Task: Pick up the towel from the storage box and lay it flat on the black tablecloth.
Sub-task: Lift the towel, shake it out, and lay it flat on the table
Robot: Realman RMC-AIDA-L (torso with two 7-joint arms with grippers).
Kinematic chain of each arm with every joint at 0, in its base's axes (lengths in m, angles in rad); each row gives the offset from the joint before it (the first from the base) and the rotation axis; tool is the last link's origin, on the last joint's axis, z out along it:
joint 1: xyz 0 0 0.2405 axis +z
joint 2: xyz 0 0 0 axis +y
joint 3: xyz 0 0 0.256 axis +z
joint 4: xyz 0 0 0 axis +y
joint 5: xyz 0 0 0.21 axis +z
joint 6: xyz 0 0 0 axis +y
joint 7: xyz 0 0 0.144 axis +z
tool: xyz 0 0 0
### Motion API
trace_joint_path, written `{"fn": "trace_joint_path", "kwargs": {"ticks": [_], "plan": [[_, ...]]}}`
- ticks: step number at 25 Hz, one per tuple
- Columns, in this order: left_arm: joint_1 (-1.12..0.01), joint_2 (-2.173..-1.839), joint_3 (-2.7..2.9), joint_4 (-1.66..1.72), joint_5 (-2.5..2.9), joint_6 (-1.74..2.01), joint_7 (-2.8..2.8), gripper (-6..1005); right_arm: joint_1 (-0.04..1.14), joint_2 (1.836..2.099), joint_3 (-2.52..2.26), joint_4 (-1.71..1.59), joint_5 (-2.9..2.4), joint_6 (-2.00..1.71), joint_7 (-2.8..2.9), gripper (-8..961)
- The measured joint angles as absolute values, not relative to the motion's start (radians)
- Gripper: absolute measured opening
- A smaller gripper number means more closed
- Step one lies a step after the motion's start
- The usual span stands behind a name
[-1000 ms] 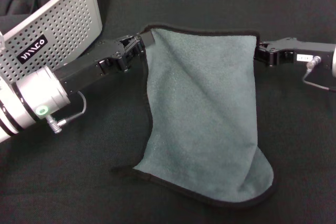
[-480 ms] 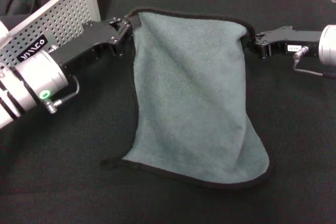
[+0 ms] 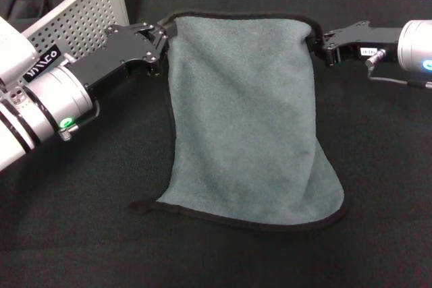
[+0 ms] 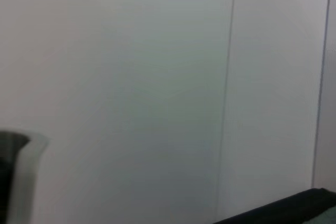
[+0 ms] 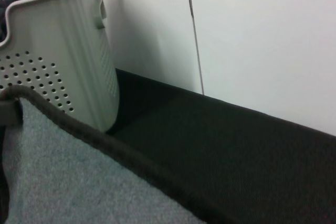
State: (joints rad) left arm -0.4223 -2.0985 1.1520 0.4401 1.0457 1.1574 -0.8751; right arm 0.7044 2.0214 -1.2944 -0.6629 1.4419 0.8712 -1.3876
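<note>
Spread over the whole table: the black tablecloth, big and dark. Standing at the far left corner: the storage box, grey with little holes. Out of the box now and lying in the middle of the tablecloth: the towel, grey-green side up, black trim all round, near end resting on the cloth, far edge stretched between the two arms. Probably soft, floppy and light, so likely to sag and fold if held in the middle; best held by the two far corners and pulled gently apart. At the far left corner, the left gripper, fingers closed, pinching the trim. At the far right corner, the right gripper, fingers also pinching the edge. Near end a bit wavy, with one small corner curled under at the left, so not quite flat yet. Seen only from the head view: both arms and the whole towel. Seen only from the right wrist view: the towel's trim up close beside the box wall. From the left wrist view: mostly a plain white wall.
</note>
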Motion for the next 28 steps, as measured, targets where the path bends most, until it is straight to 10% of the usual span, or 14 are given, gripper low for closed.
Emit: {"fn": "trace_joint_path", "kwargs": {"ticks": [28], "plan": [[-0.528,-2.108,1.160,0.195,0.790,1.149,-0.282,12,0.759,2.028,-1.473,-0.645,1.364,0.627,-1.354,11]]}}
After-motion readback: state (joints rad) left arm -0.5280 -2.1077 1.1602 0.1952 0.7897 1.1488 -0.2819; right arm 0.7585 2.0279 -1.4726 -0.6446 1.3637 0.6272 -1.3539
